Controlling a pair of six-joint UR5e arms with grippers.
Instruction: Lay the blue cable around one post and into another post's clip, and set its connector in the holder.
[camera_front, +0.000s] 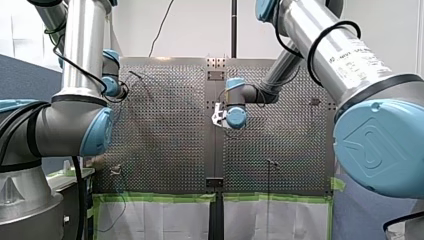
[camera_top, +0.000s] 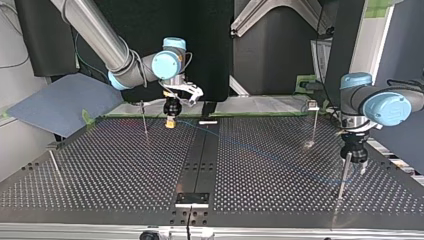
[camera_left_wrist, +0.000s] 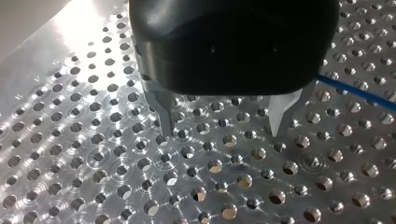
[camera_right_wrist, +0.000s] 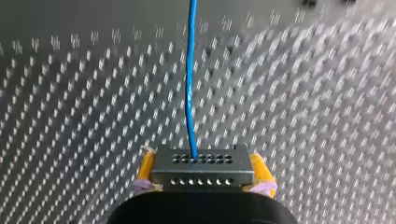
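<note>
Blue cable (camera_right_wrist: 190, 84): one end enters a grey connector (camera_right_wrist: 201, 170), which our right gripper (camera_right_wrist: 201, 155) clamps between yellow pads (camera_right_wrist: 145, 165). The rest trails over the perforated table (camera_top: 100, 165) (faint in the top view) to beside our left gripper (camera_left_wrist: 222, 129), whose metal fingers (camera_left_wrist: 164, 116) stand spread, holding nothing. A thin post (camera_top: 144, 119) stands just beside our right gripper, and a second post (camera_top: 343, 172) stands just beside our left gripper.

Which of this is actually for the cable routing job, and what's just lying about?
For the job:
thin blue cable
grey drilled metal connector block, clamped in my right pincer
slim metal post
slim clip-topped metal post
my left pincer, open

Lying about:
blue-grey flat sheet
green tape strip
</note>
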